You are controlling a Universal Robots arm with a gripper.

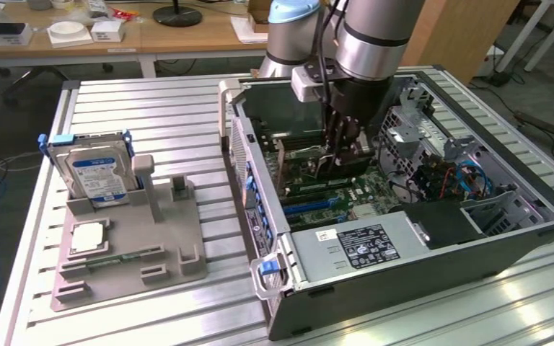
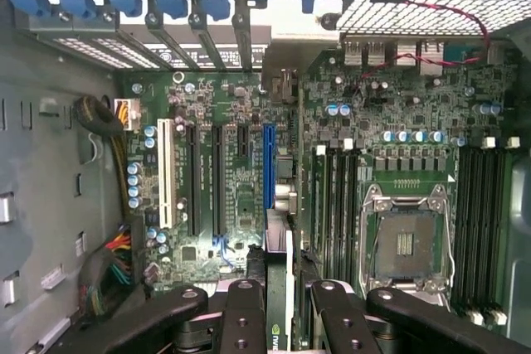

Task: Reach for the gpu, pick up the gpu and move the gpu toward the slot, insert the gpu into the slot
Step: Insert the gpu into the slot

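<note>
Thin, stiff, light, probably fragile: best taken by the card's flat faces near its upper edge, clear of components. Dark green board edge-on, the gpu (image 2: 278, 288) held upright between closed fingers (image 2: 241, 312) of the gripper (image 1: 340, 155), above the motherboard (image 2: 232, 196) inside the computer case (image 1: 508, 238), beside the blue slot (image 2: 268, 172).

A blue-labelled hard drive (image 1: 97, 176) stands upright in a grey holder (image 1: 128, 252) on the slatted tabletop (image 1: 161, 115). An open computer case (image 1: 508, 238) lies at the exterior view's right.
</note>
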